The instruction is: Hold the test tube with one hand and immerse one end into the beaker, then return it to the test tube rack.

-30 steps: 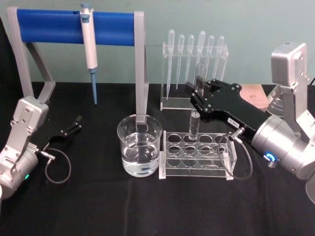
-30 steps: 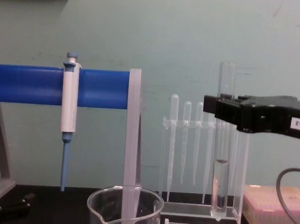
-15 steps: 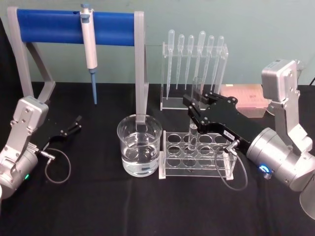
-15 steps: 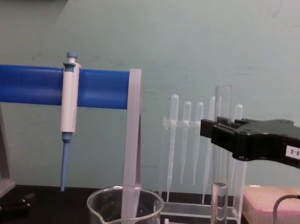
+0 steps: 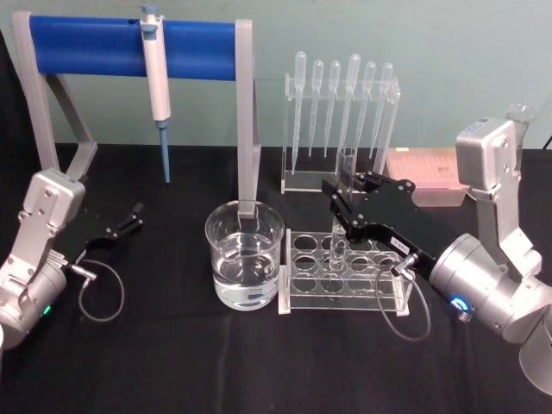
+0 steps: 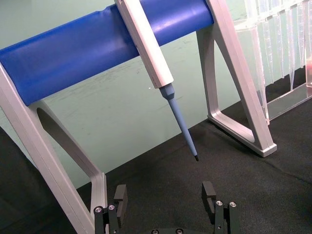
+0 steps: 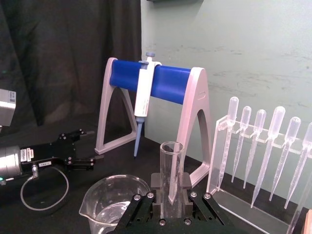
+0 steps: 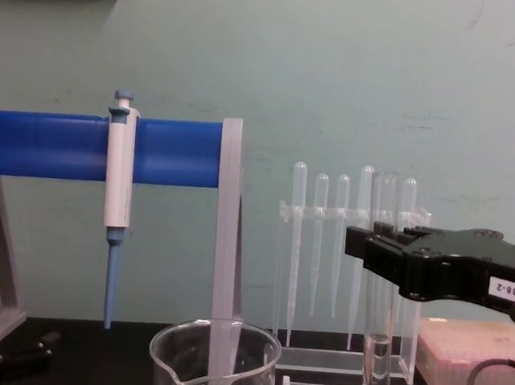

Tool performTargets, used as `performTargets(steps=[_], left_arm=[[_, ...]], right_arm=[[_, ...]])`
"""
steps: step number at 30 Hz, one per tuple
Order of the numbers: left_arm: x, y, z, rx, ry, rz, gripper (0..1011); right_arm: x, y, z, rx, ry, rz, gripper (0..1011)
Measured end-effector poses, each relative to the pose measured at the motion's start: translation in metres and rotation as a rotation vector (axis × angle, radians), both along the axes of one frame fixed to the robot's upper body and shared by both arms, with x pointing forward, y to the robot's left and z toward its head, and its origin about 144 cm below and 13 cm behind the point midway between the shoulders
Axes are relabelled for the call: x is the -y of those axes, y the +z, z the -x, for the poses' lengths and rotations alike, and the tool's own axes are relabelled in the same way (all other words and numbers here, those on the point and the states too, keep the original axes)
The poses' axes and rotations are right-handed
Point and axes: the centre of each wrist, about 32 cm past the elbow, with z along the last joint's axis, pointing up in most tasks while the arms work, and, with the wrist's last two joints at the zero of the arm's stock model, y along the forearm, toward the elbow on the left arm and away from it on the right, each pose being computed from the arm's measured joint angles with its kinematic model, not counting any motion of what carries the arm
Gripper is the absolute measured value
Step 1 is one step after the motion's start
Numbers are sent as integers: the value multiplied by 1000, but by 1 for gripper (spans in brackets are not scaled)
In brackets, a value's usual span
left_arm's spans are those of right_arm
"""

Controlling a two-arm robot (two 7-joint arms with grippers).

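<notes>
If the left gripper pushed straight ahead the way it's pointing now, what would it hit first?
Probably the pipettor tip hanging from the blue stand: in the wrist view it hangs ahead of the left gripper, between its open fingers. Depth is unclear.

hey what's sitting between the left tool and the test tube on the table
In the head view, the beaker of clear liquid stands between the idle left tool and the test tube, which the right tool holds in the clear rack.

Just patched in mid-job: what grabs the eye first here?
The right gripper, jaws shut on the upright test tube, holds it in the clear rack at centre-right. Left of the rack stands the beaker of clear liquid. The left gripper rests open at the table's left.
</notes>
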Motion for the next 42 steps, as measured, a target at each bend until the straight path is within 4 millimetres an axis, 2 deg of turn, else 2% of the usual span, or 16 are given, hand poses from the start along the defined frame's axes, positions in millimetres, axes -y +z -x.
performTargets(steps=[20, 42], left_arm=[[0, 0, 0, 0, 0, 0, 1000], [0, 0, 0, 0, 0, 0, 1000]], right_arm=[[-1, -28, -2, 2, 0, 1, 241], [-3, -46, -2, -12, -15, 25, 241]])
